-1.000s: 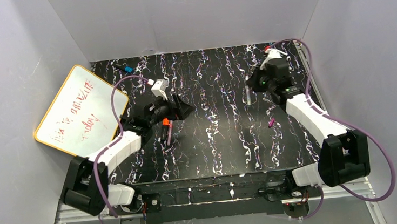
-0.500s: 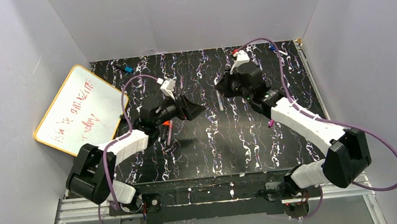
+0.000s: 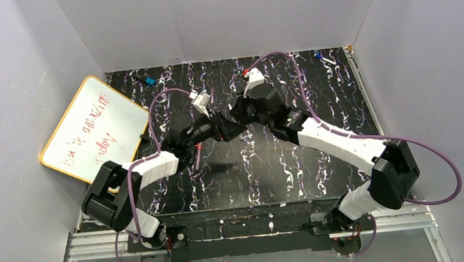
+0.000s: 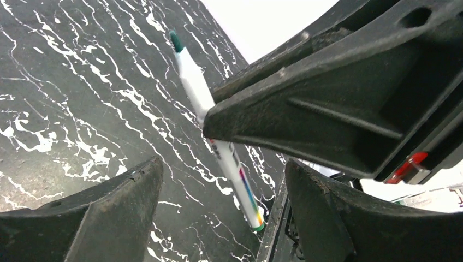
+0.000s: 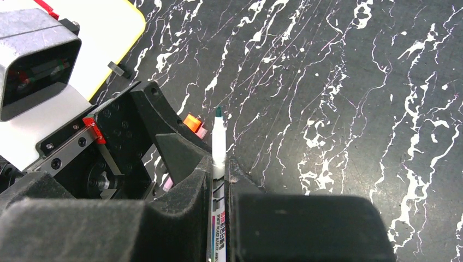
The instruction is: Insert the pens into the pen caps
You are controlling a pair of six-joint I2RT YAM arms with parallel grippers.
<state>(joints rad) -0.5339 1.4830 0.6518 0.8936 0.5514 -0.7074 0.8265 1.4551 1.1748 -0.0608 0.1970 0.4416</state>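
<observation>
Right wrist view has my right pincer (image 5: 218, 168) clamped on a white pen (image 5: 219, 136), its green tip bare, so I judge no capping done yet. Beside that tip my left pincer (image 4: 224, 166) stands wide with nothing gripped, both arms stretched inward to meet over the middle of the table (image 5: 355, 109). Farther off an orange piece (image 5: 190, 121) lies on it, cap or pen end I cannot tell.

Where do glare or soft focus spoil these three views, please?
Left wrist: wall behind the pen blown out white, the left gripper's fingers soft. Right wrist: the whiteboard glares, the right gripper's fingers blur. Top external: evenly lit, sharp.
</observation>
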